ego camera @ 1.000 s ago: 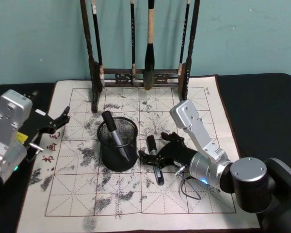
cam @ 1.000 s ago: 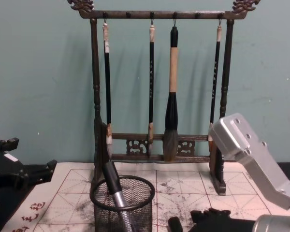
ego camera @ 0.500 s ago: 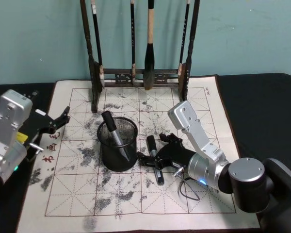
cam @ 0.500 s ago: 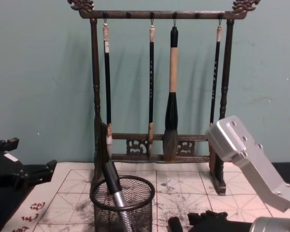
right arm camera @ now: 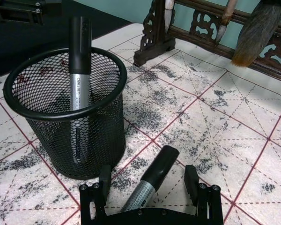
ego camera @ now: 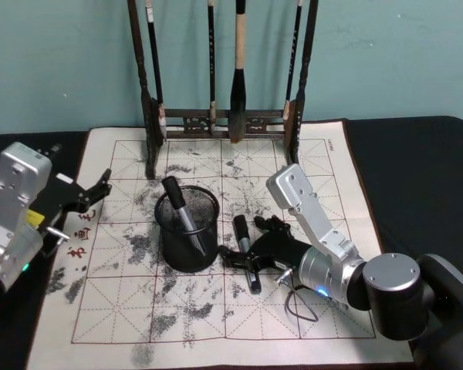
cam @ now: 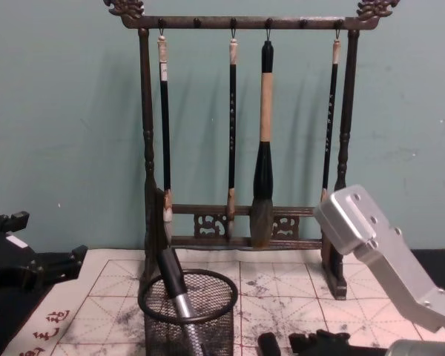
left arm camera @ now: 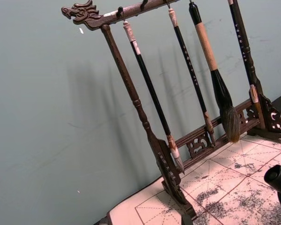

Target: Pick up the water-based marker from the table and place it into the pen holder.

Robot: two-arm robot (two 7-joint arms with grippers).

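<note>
Your right gripper sits low over the mat, its two black fingers spread apart and straddling the water-based marker. A gap shows on each side, so nothing is clamped. The marker is a round barrel with a glossy black cap and a silver-grey printed body. It lies flat on the mat, just beside the pen holder, with its cap end pointing toward the brush rack.

The holder is a round cup of fine black wire mesh with a smooth solid rim, standing upright. A second marker of the same make leans inside it. The mat is pale and ruled in a red grid, mottled with grey ink blots.

Your left gripper is parked over the mat's left edge, well apart from the holder, its fingers separated.
</note>
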